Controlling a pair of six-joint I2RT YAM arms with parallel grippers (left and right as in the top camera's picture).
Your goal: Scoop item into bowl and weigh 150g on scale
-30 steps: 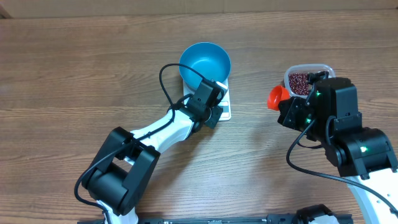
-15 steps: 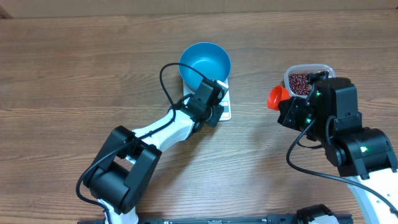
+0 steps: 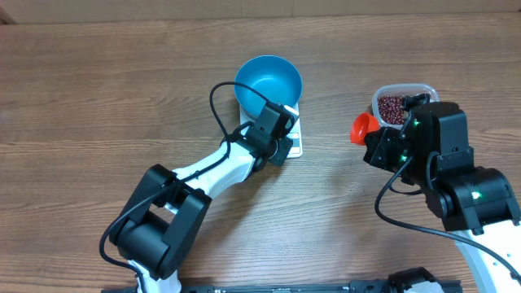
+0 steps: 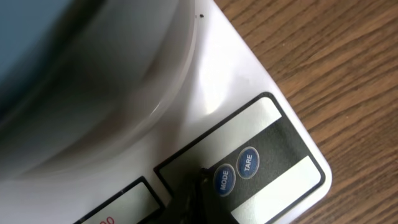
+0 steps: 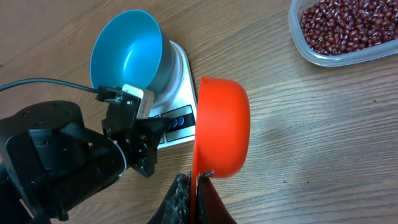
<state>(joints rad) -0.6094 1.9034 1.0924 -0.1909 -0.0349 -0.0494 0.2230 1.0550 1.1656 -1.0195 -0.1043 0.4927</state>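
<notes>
No movement is noted. The scoop point(image 5: 221, 127), clamped in the right hand point(image 5: 194, 186), is pointed toward 9 o'clock; the left hand point(image 4: 194, 190), pinched closed, is rested on the scale point(image 4: 249, 93).

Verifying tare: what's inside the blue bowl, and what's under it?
Inside the blue bowl: bare blue walls, nothing in it. Under it: the white scale. The bowl covers most of the weighing platform.
</notes>
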